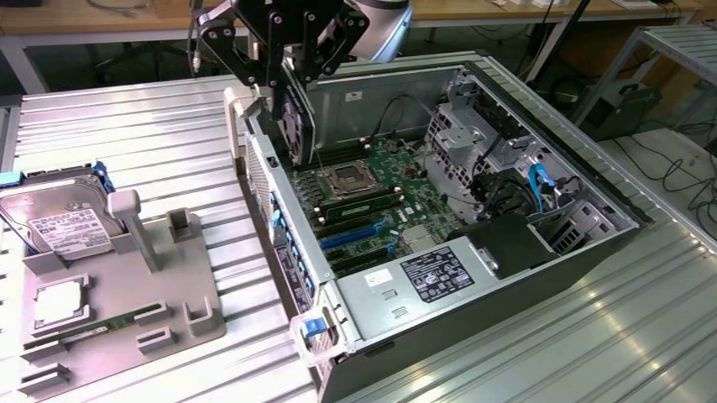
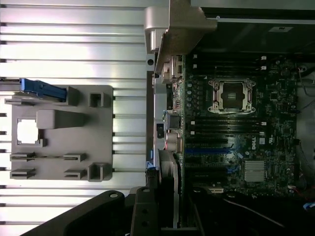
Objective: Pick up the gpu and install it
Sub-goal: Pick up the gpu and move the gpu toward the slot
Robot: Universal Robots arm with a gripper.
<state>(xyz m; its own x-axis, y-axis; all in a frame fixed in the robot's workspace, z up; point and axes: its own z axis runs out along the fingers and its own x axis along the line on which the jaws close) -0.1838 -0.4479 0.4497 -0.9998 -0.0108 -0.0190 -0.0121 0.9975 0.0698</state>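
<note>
Gripper [image 1: 289, 74] is pinching the gpu [image 1: 295, 117]; fingers are pressed onto its upper end so the card hangs upright below me, thin and dark from the exterior view.

- The hold is high on the card, I judge so the lower edge stays free to go down into the board.
- The gpu is in the air over the open computer case [image 1: 510, 323], close to the case's rear wall and above the motherboard [image 1: 387, 180]; it touches nothing but my fingers and is not seated.
- The case lies on its side with the panel off, which leaves the board facing up at me; that is why I come from above.
- The blue slots [image 1: 349, 238] sit lower on the board, toward the power supply [image 1: 431, 281], apart from the card's lower edge; the CPU socket [image 1: 345, 178] is nearer to it.
- In the wrist view the card shows edge-on along the rear wall; I cannot tell whether it lines up with a slot.
- The grey holder [image 1: 168, 302] sits on the table [image 1: 134, 134], at the exterior view's left and well apart from the case.
- The holder keeps the hard drive [image 1: 62, 222] and the memory stick [image 1: 96, 332] in their own cradles; several of its other cradles are bare.
</note>
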